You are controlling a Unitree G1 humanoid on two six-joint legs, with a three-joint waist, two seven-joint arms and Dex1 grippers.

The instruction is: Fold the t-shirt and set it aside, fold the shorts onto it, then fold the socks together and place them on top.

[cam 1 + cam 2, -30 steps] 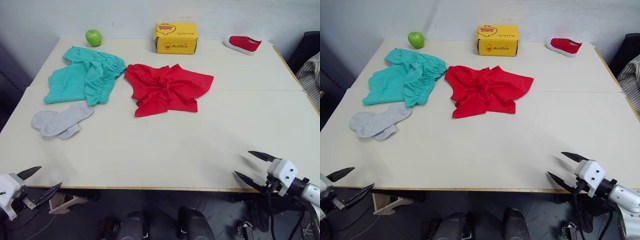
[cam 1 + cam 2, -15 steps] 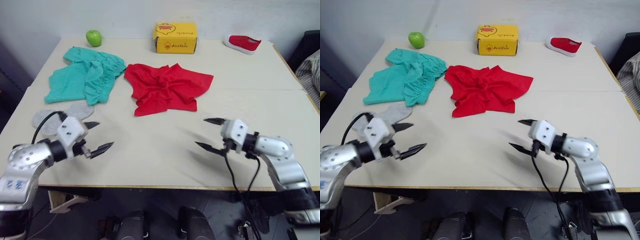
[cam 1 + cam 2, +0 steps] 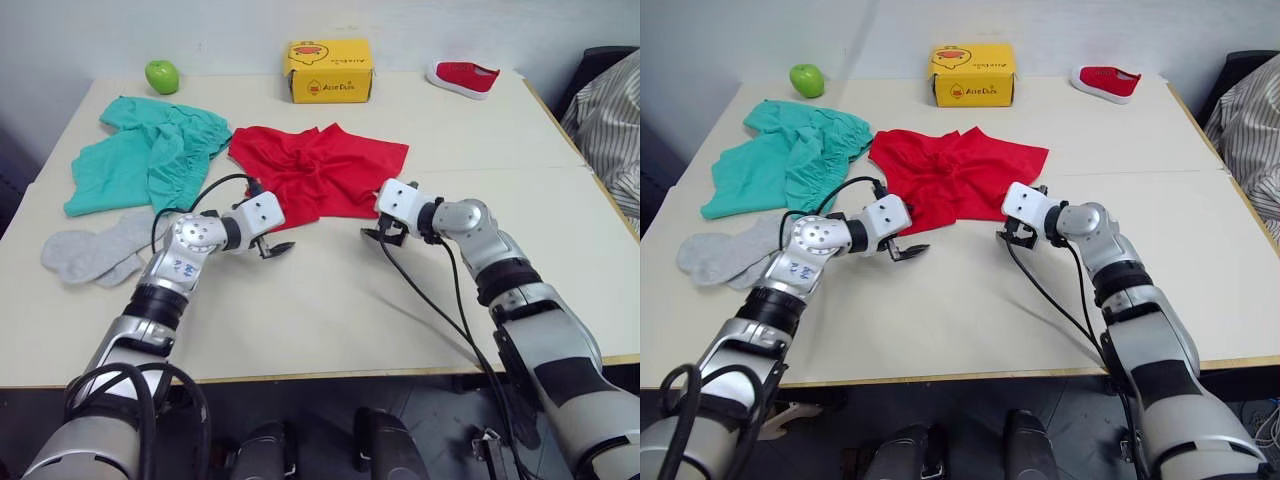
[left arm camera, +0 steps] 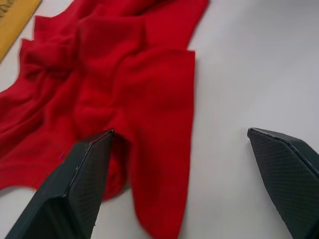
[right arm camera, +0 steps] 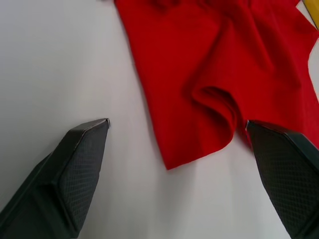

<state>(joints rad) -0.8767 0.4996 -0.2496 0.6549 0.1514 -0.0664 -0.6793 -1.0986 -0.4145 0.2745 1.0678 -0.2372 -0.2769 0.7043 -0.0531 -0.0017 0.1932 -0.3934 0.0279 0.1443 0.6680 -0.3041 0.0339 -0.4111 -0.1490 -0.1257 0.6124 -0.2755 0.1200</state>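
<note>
The red t-shirt lies crumpled mid-worktop, the teal shorts to its left and the grey socks nearer the front-left edge. Both claws sit low at the shirt's near hem — the left claw by its left corner, the right claw by its right corner. Each is spread wide, holding nothing; one left fingertip overlaps the cloth.
</note>
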